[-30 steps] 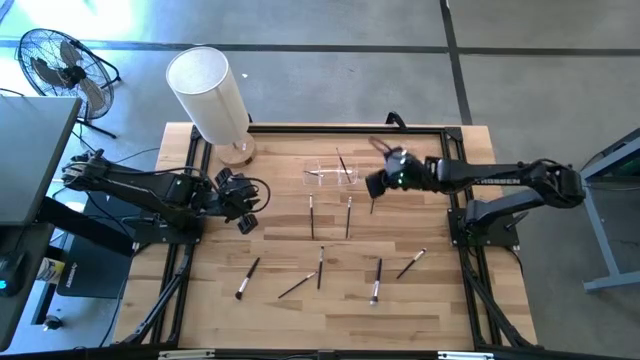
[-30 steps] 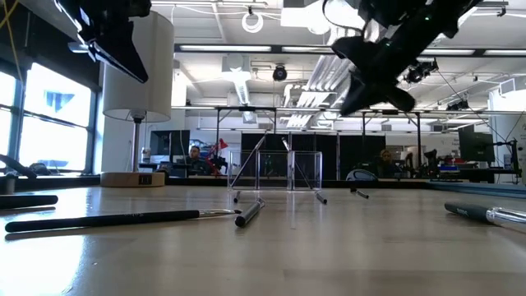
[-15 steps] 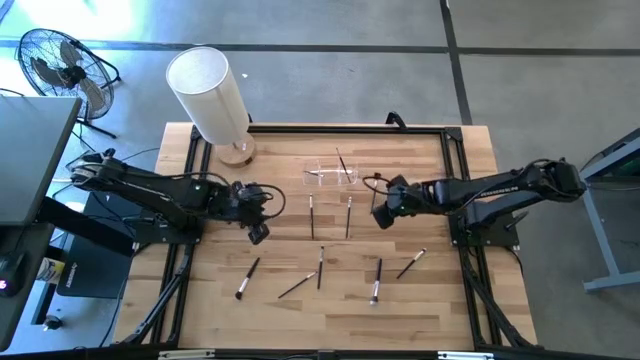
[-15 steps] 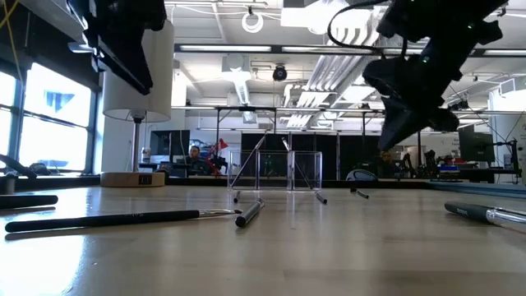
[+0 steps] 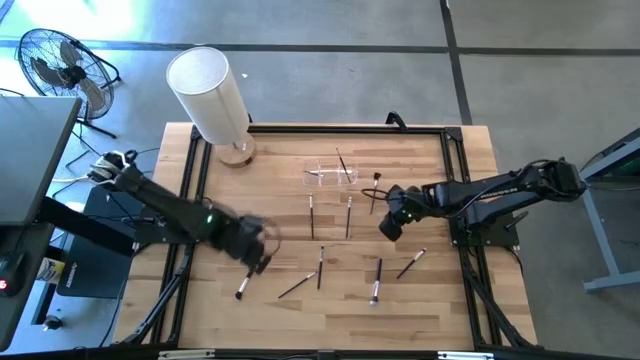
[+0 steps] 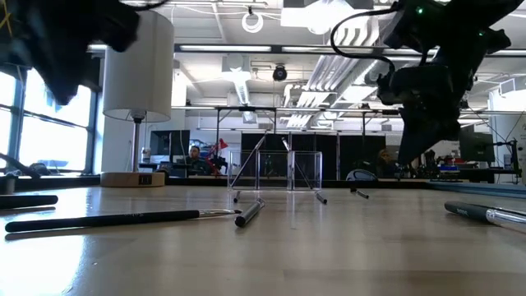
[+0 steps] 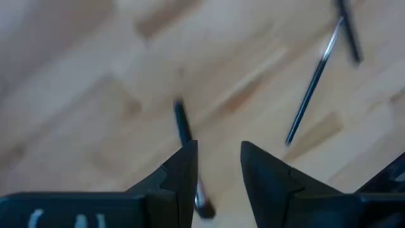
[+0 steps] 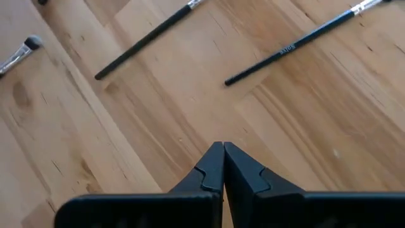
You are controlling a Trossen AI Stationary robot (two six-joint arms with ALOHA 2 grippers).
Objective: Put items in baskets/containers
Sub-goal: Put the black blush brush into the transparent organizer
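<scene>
Several thin dark brushes lie flat on the wooden table, among them one [image 5: 247, 278] near the left side, a pair [image 5: 311, 215] mid-table and others [image 5: 377, 280] toward the near edge. The clear holder [image 5: 333, 172] stands toward the far edge with a brush [image 5: 342, 160] leaning in it; in the low view the clear holder [image 6: 288, 170] shows by its glinting edges. My left gripper [image 5: 258, 255] hovers open above the left brush [image 7: 183, 130], well off the table. My right gripper [image 5: 390, 225] hangs shut and empty over bare wood, with two brushes [image 8: 149, 38] ahead of it.
A large white cylinder [image 5: 208, 95] stands on a wooden base at the table's far left corner. A black frame [image 5: 300, 128] runs along the table's edges. Two brushes lie between the holder and the row of brushes near the front edge.
My left gripper has swung from the table's left side toward the near edge and the middle, ending over the left brush. My right gripper has moved from beside the holder toward the near edge and come lower. No brush has moved.
</scene>
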